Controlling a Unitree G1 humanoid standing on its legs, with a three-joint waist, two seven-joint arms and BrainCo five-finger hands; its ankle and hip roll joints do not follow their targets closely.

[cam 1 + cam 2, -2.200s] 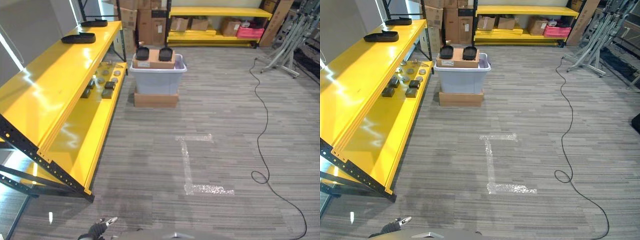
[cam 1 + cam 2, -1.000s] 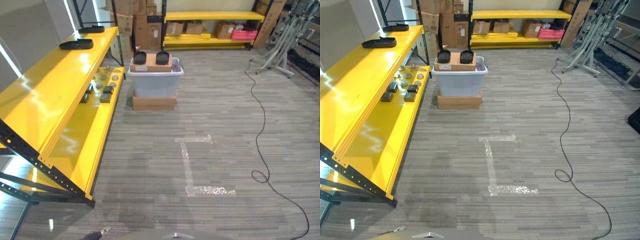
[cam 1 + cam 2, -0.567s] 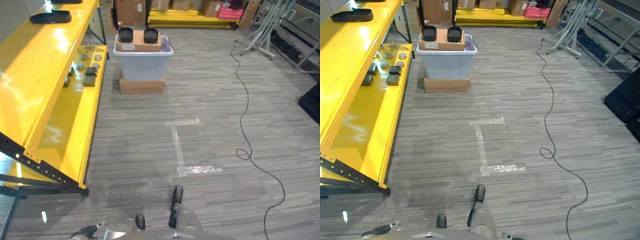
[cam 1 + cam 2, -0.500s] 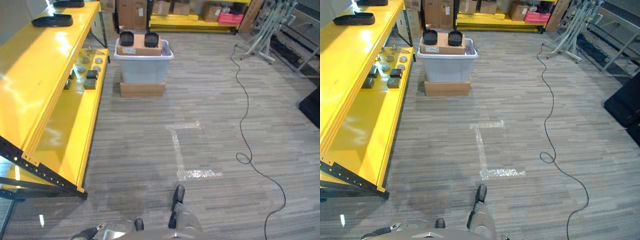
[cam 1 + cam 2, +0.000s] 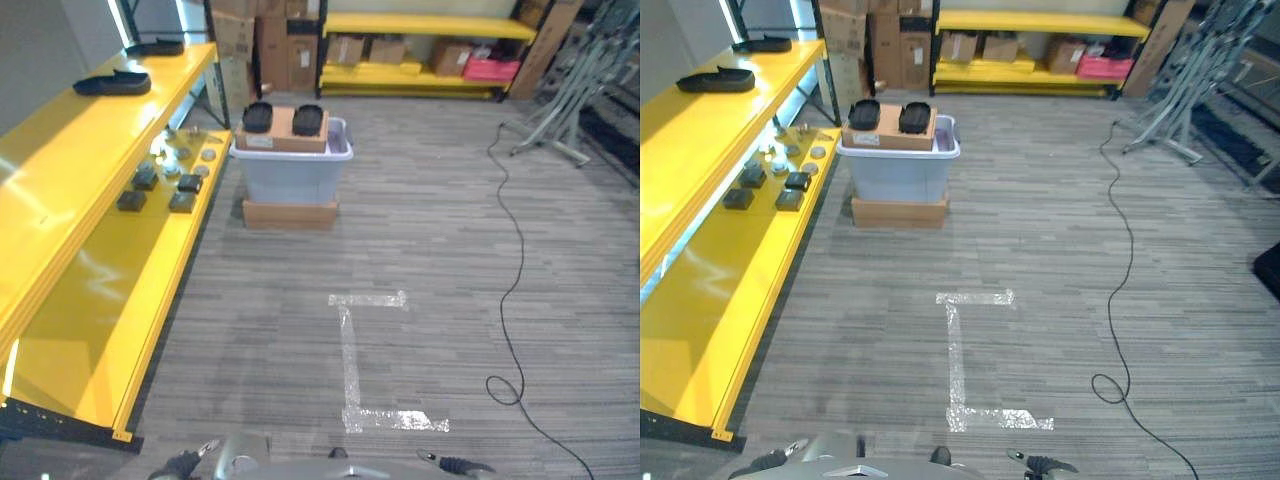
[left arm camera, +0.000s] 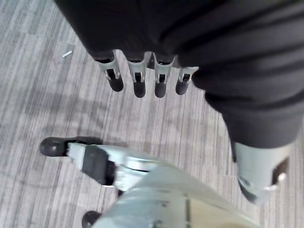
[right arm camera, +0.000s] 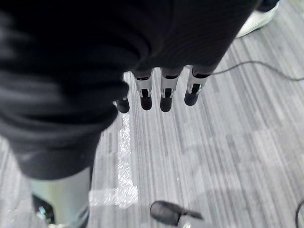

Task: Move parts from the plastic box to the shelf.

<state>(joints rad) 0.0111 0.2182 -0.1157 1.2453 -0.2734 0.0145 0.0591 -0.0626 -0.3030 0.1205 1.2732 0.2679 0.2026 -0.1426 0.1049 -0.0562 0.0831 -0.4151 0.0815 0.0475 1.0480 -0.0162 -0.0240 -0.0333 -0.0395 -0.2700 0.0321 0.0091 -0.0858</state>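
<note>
Left hand (image 6: 142,71) and right hand (image 7: 164,90) hang empty over the floor (image 5: 420,240), fingers straight, well apart from the far box (image 5: 290,170) beside the left shelf (image 5: 90,230).

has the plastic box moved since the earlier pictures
No. The plastic box still sits on its cardboard base beside the yellow shelf; only the camera has shifted.

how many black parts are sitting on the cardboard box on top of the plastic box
2: one black part on the cardboard box's left half, the other on its right half; any inside the plastic box are hidden.
</note>
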